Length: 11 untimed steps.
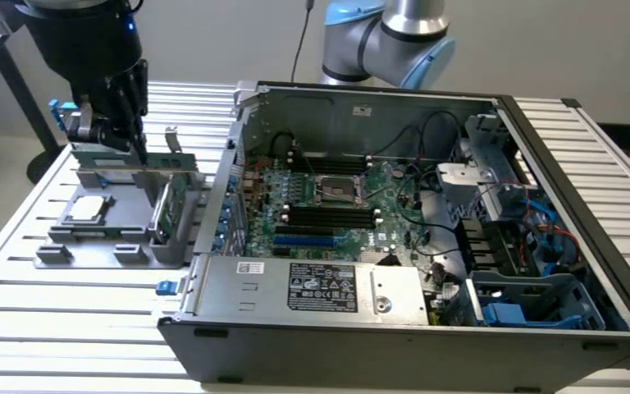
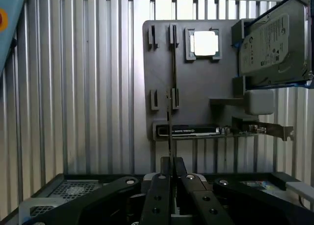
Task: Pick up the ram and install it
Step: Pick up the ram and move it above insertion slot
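Right now the gripper is hanging over the grey holder at the exterior view's left. Its jaws are pinching narrowly on the ram, well apart from the open computer case. Whether the stick is sitting clear of the holder's slots, I cannot tell. I'm worrying about that thin hold: any tilting could be letting the ram slip or twist. It is also hovering just beside the expansion card, and snagging there could be knocking it loose.
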Motion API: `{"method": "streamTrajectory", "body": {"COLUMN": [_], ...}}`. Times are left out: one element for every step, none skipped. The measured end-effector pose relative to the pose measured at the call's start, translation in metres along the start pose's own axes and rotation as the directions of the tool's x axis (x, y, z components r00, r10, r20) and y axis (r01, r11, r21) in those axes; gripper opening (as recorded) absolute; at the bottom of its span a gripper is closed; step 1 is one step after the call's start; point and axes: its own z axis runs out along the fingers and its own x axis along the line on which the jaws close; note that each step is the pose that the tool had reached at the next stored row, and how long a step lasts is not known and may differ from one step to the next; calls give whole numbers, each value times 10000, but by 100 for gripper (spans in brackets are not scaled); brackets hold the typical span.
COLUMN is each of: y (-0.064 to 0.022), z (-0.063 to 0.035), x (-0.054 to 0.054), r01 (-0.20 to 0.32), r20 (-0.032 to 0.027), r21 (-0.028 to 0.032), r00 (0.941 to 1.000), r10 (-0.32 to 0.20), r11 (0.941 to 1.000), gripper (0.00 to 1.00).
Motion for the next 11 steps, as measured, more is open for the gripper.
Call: {"method": "streamTrajectory", "body": {"y": [-44, -89, -134, -179, -226, -271, -315, -360, -405, -450, -498], "z": [-16, -29, -40, -50, -58, -64, -69, -75, -79, -84, -87], "x": [-1, -3, -4, -5, -6, -6, -7, -8, -9, -9, -10], "r01": [6, 13, 19, 26, 35, 42, 49, 57, 64, 73, 78], "r20": [17, 33, 50, 66, 84, 100, 116, 133, 150, 166, 188], "r21": [-3, -5, -6, -8, -9, -10, -10, -11, -11, -13, -13], "r00": [10000, 10000, 10000, 10000, 10000, 9999, 9999, 9999, 9999, 9998, 9998], "r10": [-6, -13, -19, -26, -35, -42, -49, -57, -64, -73, -78], "r11": [10000, 10000, 10000, 10000, 10000, 10000, 10000, 10000, 10000, 10000, 10000], "gripper": [14, 14, 14, 14, 14, 14, 14, 14, 14, 14, 14]}}
